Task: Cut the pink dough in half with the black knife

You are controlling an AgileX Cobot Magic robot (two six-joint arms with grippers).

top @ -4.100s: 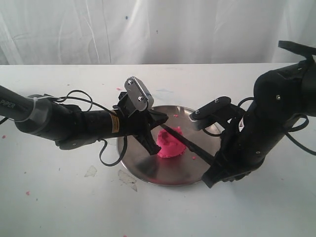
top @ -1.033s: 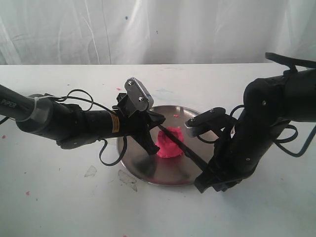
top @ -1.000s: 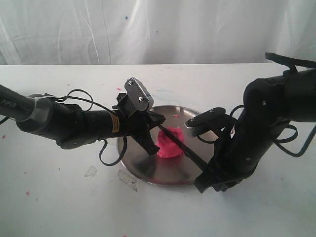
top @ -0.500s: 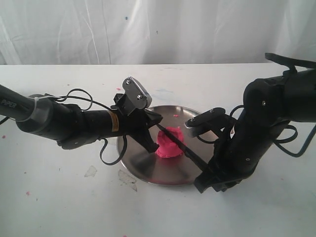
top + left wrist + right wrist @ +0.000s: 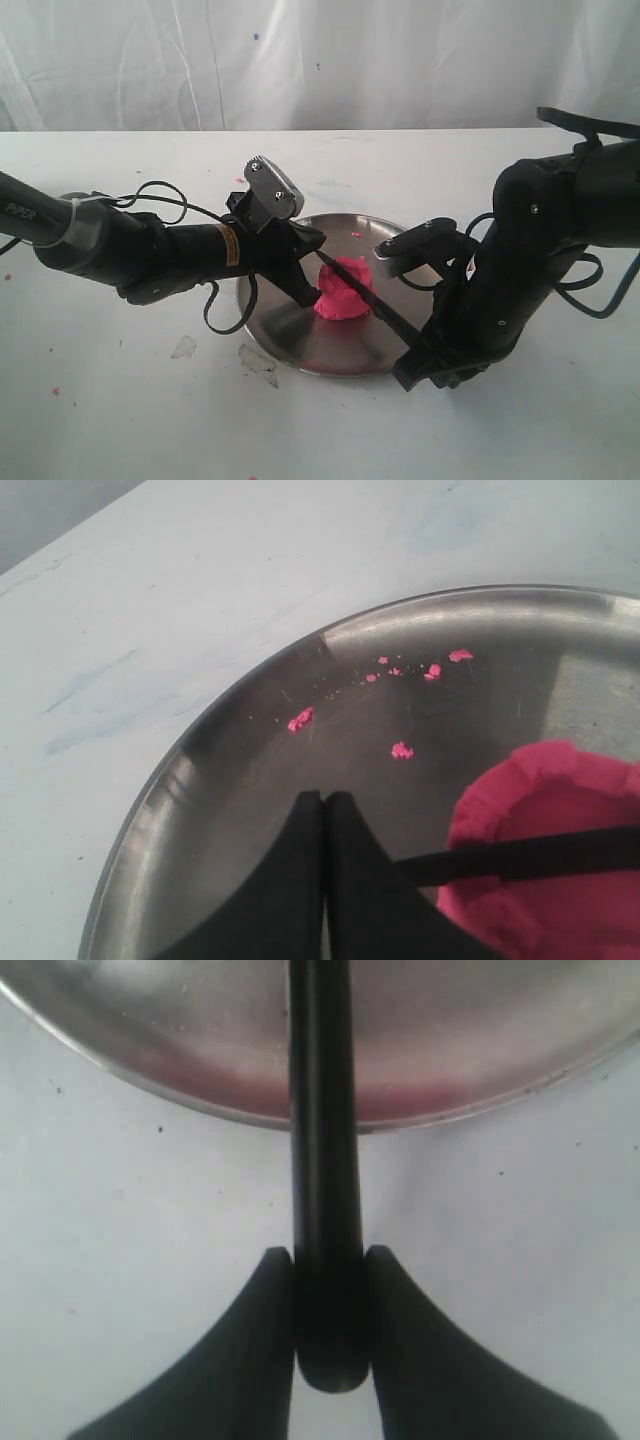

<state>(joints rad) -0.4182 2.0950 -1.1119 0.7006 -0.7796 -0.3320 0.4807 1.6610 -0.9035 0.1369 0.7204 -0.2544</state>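
Observation:
The pink dough point(image 5: 343, 291) is one cup-like lump on the round steel plate point(image 5: 300, 335); its ragged rim shows in the left wrist view point(image 5: 560, 780). The black knife point(image 5: 372, 302) lies across the top of the dough, its blade point(image 5: 520, 857) resting in the lump. My right gripper point(image 5: 328, 1260) is shut on the knife's handle point(image 5: 322, 1160) just beyond the plate's near right rim point(image 5: 415, 352). My left gripper point(image 5: 324, 798) is shut with nothing between its fingers, its tips above the plate just left of the dough point(image 5: 310, 293).
Pink crumbs point(image 5: 400, 749) dot the plate beyond the left fingertips. Torn clear scraps point(image 5: 258, 360) lie on the white table by the plate's near left rim. A white curtain point(image 5: 320, 60) backs the table.
The left gripper has drawn back slightly to the left, away from the dough. The right arm and the knife hold the same place as a second ago.

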